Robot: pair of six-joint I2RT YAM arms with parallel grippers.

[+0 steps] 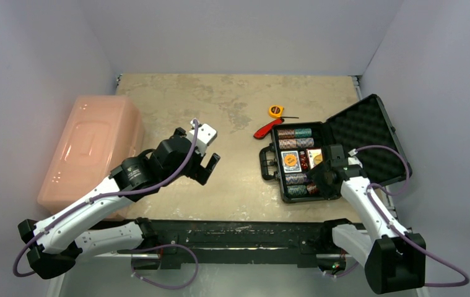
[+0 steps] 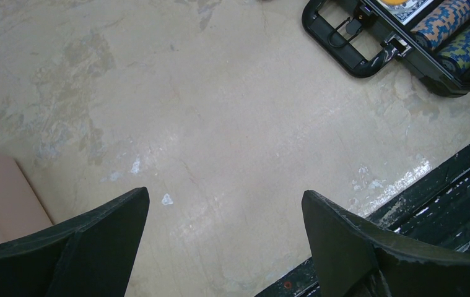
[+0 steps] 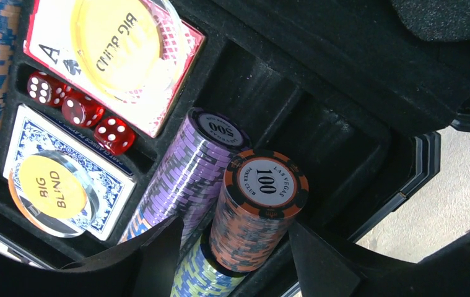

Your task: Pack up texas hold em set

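Observation:
The black case point(image 1: 274, 162) lies open at the right of the table, its egg-crate foam lid point(image 1: 368, 133) tipped back and its handle point(image 2: 343, 46) facing left. It holds chip rolls, two card decks point(image 3: 105, 179) each with a clear "BIG BLIND" disc point(image 3: 52, 189) on top, and three red dice point(image 3: 82, 110). My right gripper point(image 3: 235, 220) is low over the case's near end. Its jaws are open on either side of a tilted orange "100" chip roll point(image 3: 260, 216), which leans on a green roll point(image 3: 198, 275) beside a purple roll point(image 3: 182, 179). My left gripper point(image 2: 225, 193) is open and empty above bare table, left of the case.
A large pink plastic bin point(image 1: 93, 151) stands at the left. A yellow tape measure point(image 1: 275, 111) and a red-handled tool point(image 1: 264, 130) lie just behind the case. A black rail point(image 1: 232, 232) runs along the table's near edge. Grey walls close in three sides.

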